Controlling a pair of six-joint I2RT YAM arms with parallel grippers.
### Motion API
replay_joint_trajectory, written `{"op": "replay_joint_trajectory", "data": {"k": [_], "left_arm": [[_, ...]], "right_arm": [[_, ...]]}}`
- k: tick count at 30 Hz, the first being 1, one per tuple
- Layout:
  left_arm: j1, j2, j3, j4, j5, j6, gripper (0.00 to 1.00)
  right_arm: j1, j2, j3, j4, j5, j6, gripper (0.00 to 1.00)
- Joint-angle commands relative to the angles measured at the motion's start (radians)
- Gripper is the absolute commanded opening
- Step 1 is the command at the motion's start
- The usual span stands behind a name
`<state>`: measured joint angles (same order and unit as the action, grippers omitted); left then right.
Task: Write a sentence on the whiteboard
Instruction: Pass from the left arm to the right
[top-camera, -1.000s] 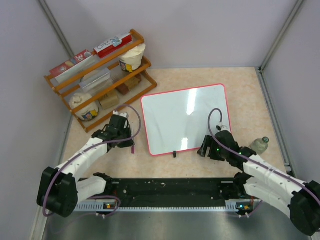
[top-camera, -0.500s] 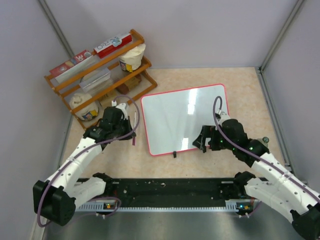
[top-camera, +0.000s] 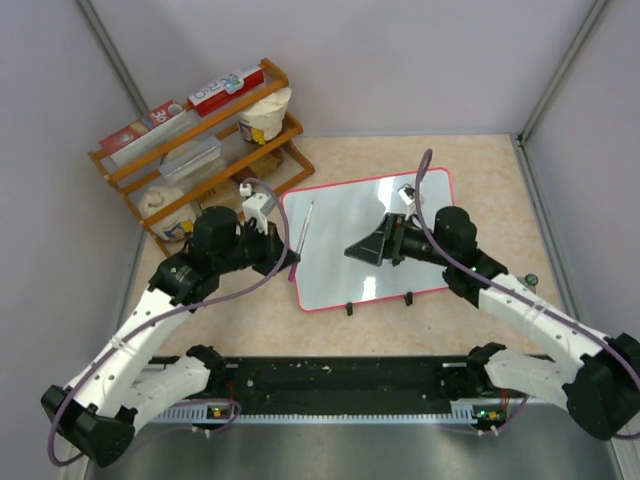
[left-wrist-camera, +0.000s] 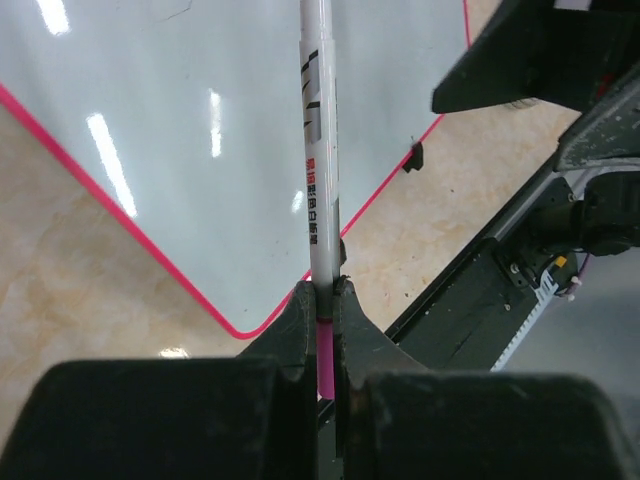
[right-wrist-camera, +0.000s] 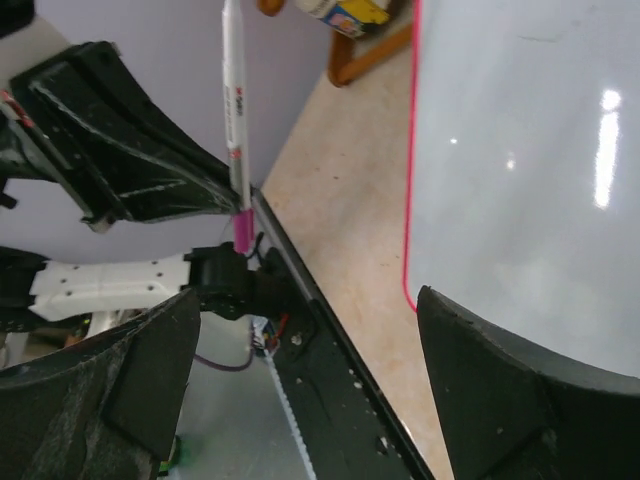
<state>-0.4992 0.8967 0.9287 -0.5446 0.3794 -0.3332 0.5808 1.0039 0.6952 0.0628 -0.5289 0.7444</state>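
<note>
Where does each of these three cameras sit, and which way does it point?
Top external: above and behind the robot, looking down on the large white pink-rimmed whiteboard; left arm and right arm show.
Left wrist: on the left arm, looking along the left gripper, shut on a white pink-ended marker, over the whiteboard.
Right wrist: on the right arm, looking past the open right gripper at the left gripper.
Both wrist views share marker and whiteboard.

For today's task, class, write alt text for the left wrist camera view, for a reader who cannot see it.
The left gripper is shut on a slim white pen with a pink end, which points away over the whiteboard. The board, pink-rimmed, shows only light glare and no writing in this view, and lies on a beige table.
</note>
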Motion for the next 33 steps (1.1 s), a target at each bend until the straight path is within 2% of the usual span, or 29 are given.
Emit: {"op": "replay_joint_trajectory", "data": {"k": [1, 2, 5, 7, 12, 18, 21, 22, 30, 32, 33], "left_arm": [[-0.045, 0.007, 0.051, 0.071, 0.059, 0.033, 0.00], [-0.051, 0.014, 0.056, 0.077, 0.067, 0.034, 0.00], [-0.078, 0.034, 0.071, 0.086, 0.075, 0.043, 0.00], [-0.097, 0.044, 0.081, 0.086, 0.079, 0.049, 0.00], [-0.130, 0.065, 0.082, 0.087, 0.096, 0.062, 0.00], [-0.156, 0.082, 0.085, 0.090, 0.099, 0.068, 0.00], [-0.159, 0.084, 0.085, 0.095, 0.096, 0.069, 0.00], [-0.160, 0.084, 0.085, 0.097, 0.095, 0.069, 0.00], [-0.162, 0.081, 0.084, 0.104, 0.092, 0.069, 0.00], [-0.162, 0.084, 0.084, 0.106, 0.092, 0.071, 0.00], [-0.162, 0.085, 0.084, 0.107, 0.092, 0.074, 0.00]], "right_arm": [[0.010, 0.107, 0.052, 0.426, -0.181, 0.179, 0.85], [0.008, 0.131, 0.056, 0.521, -0.197, 0.202, 0.84], [0.008, 0.203, 0.067, 0.655, -0.233, 0.288, 0.78], [0.010, 0.243, 0.084, 0.681, -0.246, 0.322, 0.73], [0.010, 0.300, 0.122, 0.741, -0.264, 0.355, 0.67], [0.011, 0.360, 0.158, 0.763, -0.284, 0.372, 0.54], [0.011, 0.371, 0.156, 0.767, -0.293, 0.374, 0.41], [0.010, 0.372, 0.155, 0.769, -0.295, 0.374, 0.30], [0.011, 0.380, 0.145, 0.730, -0.306, 0.351, 0.30], [0.011, 0.387, 0.144, 0.738, -0.309, 0.351, 0.20], [0.011, 0.389, 0.145, 0.740, -0.310, 0.352, 0.05]]}}
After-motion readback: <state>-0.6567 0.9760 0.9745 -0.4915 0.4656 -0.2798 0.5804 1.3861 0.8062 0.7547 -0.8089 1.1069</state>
